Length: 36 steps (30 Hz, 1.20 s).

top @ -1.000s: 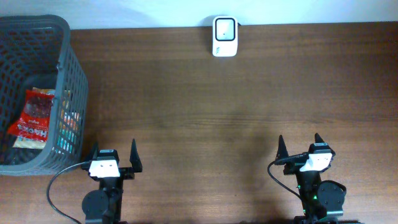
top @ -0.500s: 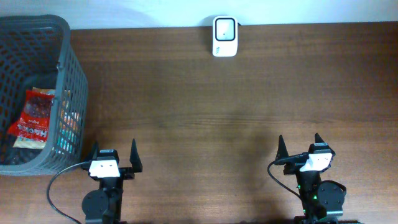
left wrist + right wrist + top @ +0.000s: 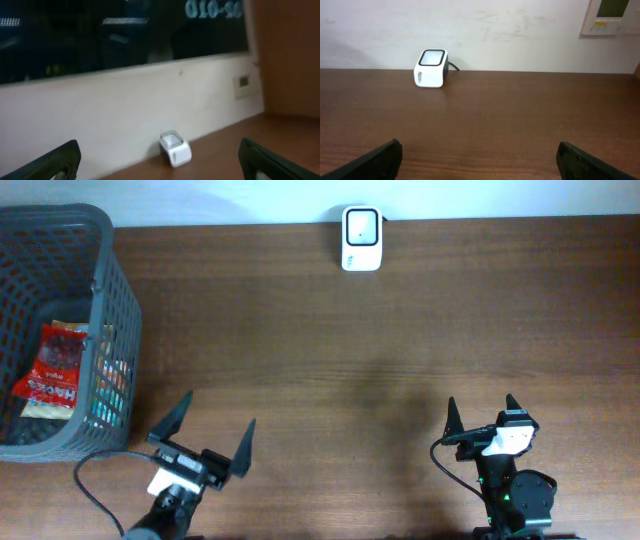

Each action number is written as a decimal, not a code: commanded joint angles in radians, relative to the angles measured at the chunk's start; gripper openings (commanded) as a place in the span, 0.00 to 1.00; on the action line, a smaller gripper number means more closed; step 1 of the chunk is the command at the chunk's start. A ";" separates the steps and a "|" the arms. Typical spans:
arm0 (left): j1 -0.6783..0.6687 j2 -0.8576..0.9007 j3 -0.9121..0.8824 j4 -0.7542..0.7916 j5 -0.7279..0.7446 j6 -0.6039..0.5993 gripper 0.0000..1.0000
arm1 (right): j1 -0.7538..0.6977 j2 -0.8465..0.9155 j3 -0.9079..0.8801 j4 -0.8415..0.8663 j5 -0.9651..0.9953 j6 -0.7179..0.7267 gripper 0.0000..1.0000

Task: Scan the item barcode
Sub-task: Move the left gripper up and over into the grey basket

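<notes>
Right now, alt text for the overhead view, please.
A grey plastic mesh basket at the left holds a red snack packet; a small white barcode scanner stands at the brown wooden table's far edge. Black left arm and right arm show open jaws.

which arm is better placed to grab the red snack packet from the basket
Left. The left arm sits right beside the grey basket holding the red snack packet, its jaws open and empty. The right arm is at the far side of the table, with no item near it.
</notes>
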 commanded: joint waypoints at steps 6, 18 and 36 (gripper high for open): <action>0.005 -0.006 0.066 0.046 0.068 0.025 0.99 | 0.006 -0.006 -0.006 -0.005 0.012 -0.003 0.98; 0.005 0.117 0.414 -0.343 -0.032 0.166 0.99 | 0.006 -0.006 -0.006 -0.005 0.012 -0.003 0.98; 0.007 0.652 0.974 -0.864 0.004 0.169 0.99 | 0.006 -0.006 -0.006 -0.005 0.012 -0.003 0.98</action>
